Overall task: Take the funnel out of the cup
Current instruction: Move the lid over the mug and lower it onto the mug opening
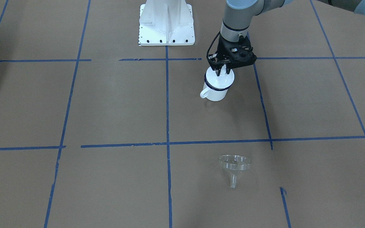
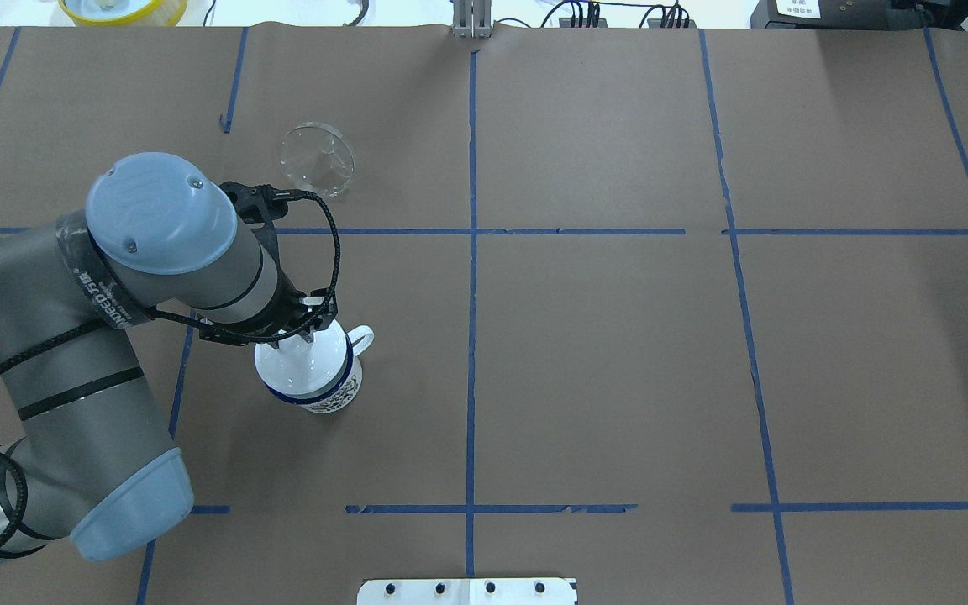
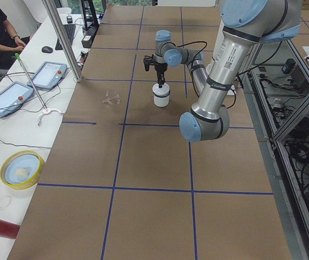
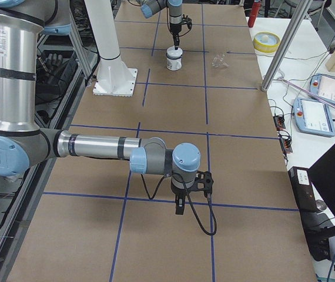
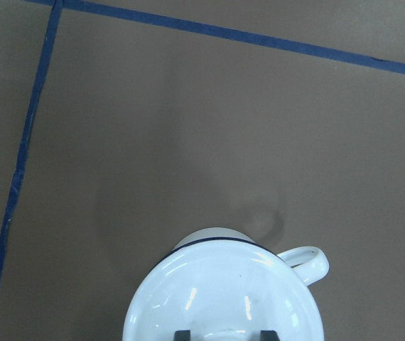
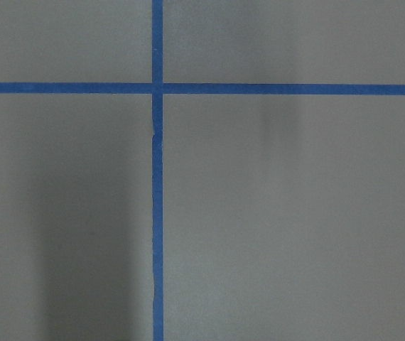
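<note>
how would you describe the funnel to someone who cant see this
Start at the left gripper on the lid of the white mug. Past the blue tape line on the operators' side, the funnel lies alone on the brown paper. It's the only see-through thing: wide rim, thin spout.

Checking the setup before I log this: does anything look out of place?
Yes. The funnel is not in the cup: it lies tipped on its side on the table, well apart. The cup instead wears a white lid, with the left hand closed on its knob.
</note>
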### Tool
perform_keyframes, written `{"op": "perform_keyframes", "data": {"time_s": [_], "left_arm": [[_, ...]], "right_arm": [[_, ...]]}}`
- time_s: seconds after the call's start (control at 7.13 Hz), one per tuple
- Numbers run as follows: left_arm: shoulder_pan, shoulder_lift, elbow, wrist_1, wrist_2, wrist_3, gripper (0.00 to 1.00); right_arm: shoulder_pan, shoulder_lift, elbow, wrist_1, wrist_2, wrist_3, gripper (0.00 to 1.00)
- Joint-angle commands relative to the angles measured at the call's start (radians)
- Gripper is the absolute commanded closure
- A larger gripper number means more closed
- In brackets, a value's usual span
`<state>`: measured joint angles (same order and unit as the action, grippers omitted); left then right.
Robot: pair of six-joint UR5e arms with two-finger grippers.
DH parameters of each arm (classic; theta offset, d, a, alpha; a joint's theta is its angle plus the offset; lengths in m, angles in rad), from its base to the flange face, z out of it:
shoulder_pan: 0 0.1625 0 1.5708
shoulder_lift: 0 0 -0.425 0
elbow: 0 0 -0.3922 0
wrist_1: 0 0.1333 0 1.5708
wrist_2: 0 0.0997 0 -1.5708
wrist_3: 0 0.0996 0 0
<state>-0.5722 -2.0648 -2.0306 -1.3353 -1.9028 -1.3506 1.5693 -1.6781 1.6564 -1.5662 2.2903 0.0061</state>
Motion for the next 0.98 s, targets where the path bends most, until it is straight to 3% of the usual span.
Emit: {"op": "perform_keyframes", "data": {"time_s": [0.0, 0.14, 0.84], "left_arm": [[0.000, 0.000, 0.004, -0.001, -0.004, 0.007, 0.76], [0.003, 0.000, 0.006, -0.001, 0.001, 0.001, 0.01], [0.008, -0.008, 0.001, -0.002, 0.005, 0.004, 0.00]], "right_arm": [[0.000, 0.000, -0.001, 0.000, 0.000, 0.000, 0.00], [0.000, 0.000, 0.000, 0.000, 0.000, 0.000, 0.00], [0.000, 0.001, -0.001, 0.000, 0.000, 0.000, 0.00]]}}
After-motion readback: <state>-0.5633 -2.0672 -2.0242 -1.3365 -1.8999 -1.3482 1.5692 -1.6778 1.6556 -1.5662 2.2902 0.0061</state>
